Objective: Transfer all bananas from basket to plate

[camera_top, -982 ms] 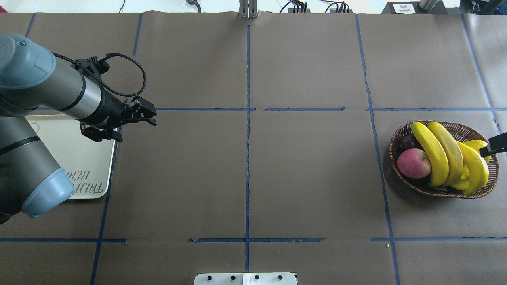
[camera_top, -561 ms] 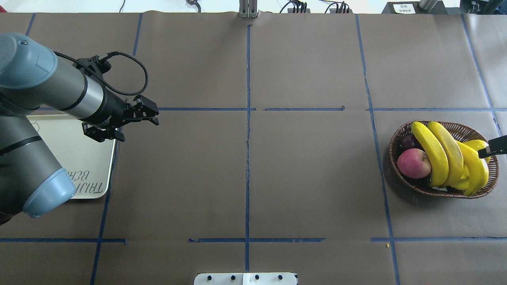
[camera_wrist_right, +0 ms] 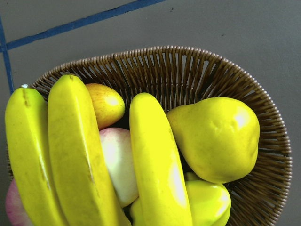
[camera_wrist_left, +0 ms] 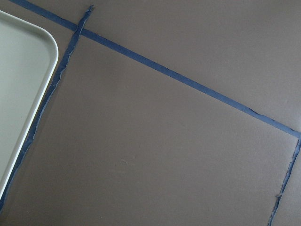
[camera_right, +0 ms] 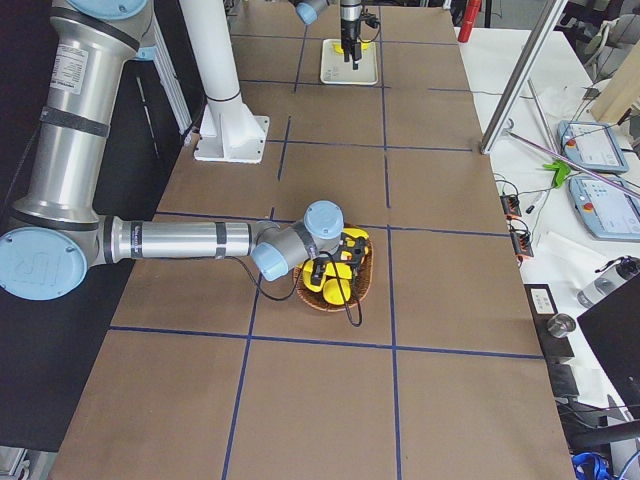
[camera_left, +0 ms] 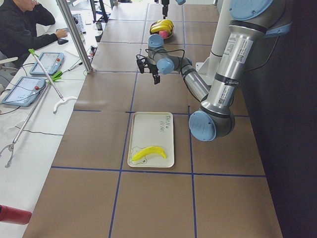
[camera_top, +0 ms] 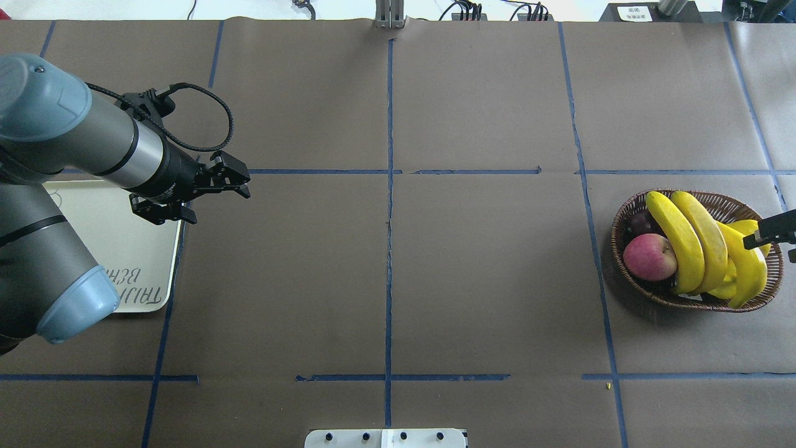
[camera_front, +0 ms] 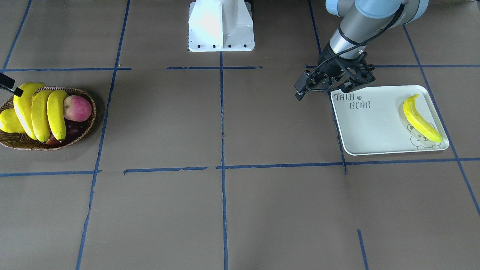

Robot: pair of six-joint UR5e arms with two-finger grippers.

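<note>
My left gripper (camera_top: pixel 161 210) has barely moved since a second ago, and my right gripper (camera_top: pixel 771 231) has nosed slightly further in over the basket (camera_top: pixel 721 199); the fruit lies as it did. My left gripper hangs above the inner edge of the plate (camera_front: pixel 375 127) with its fingers spread and nothing between them. The view from its wrist shows only a rounded corner of the plate and the brown, blue-taped table. Of my right gripper a black fingertip shows at the basket's outer side, and the gripper stands wide open.

The plate is printed "TAIJI BEAR", a paw mark between the words, in the corner nearest my base and the table's middle. A bear outline (camera_front: pixel 418 139) sits in the corner diagonally opposite. Overhead the lettering reads upside down.

One banana (camera_front: pixel 419 120) lies flat on the plate at its outer end, across the bear outline. Its long axis slants from my side toward the operators' side, hollow side to the outer rim. Three bananas (camera_top: pixel 676 244) are in the basket, side by side and parallel, propped on the other fruit, long axes running from the far rim back toward me. A yellow pear (camera_wrist_right: pixel 218 136) and a red apple (camera_top: pixel 650 256) lie beside them.
</note>
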